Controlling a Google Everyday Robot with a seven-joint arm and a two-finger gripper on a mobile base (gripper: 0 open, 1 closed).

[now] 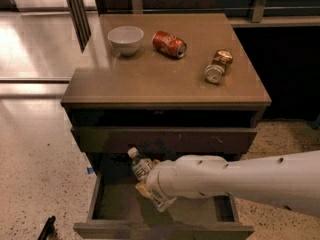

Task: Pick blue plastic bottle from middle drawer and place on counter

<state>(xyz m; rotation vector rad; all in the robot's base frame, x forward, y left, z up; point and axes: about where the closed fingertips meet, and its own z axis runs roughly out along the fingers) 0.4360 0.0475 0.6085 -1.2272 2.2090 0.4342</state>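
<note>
The blue plastic bottle [139,166] has a white cap and points up and to the left, tilted, over the left part of the open middle drawer [116,204]. My gripper [145,182] is at the end of the white arm reaching in from the right. It is shut on the bottle's lower body and hides that end of it. The bottle is held above the drawer's greenish-grey floor, just below the closed drawer front [165,140]. The tan counter [160,81] lies above.
On the counter are a white bowl [125,38] at the back left, a red soda can [169,44] lying beside it, and a gold-brown can [218,66] lying to the right. A black object [47,228] lies on the speckled floor at the lower left.
</note>
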